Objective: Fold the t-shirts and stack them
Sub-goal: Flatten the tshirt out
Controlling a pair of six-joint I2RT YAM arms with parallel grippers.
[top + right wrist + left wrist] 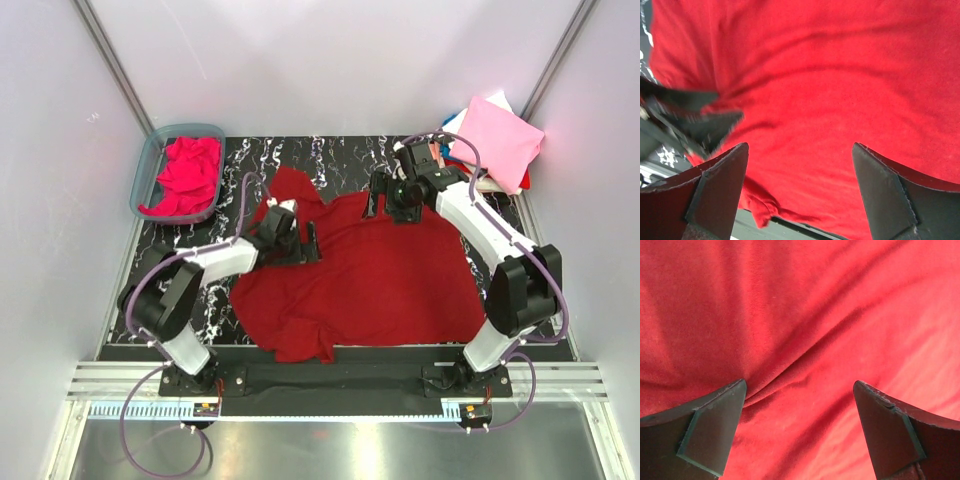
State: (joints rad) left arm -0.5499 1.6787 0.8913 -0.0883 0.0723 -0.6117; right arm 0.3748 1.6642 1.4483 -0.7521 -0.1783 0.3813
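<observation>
Two task items are partly hidden. The crimson t-shirt (370, 270) has its far edge covered by both arms. The folded stack (497, 140), at the far right corner of the table (340, 150), shows only its pale pink top square in full. Slivers of white, blue, salmon and red show at its edges, and the number of squares cannot be told. The left wrist view is filled with red cloth cut off on every side, so no hem or sleeve can be placed from it. One dark, blurred shape at the left of the right wrist view is hard to make out.

Containers: one translucent blue-grey tub (140, 185), at the far left corner of the black, white-veined table. Contents: one magenta t-shirt (188, 172), crumpled and unfolded, filling most of the tub.

Task item, location: the crimson t-shirt lies spread and rumpled over the middle of the table, unfolded. One part reaches toward the far edge and the lower edge lies near the arm bases. It is well apart from the tub.

Pincers:
- Left gripper (800, 390): jaws spread wide with nothing between them. It is low over a crease in the crimson cloth at the shirt's left side. Whether the fingertips touch the cloth cannot be told.
- Right gripper (800, 150): jaws wide apart and empty, over the shirt's far edge. Contact with the cloth cannot be told.
</observation>
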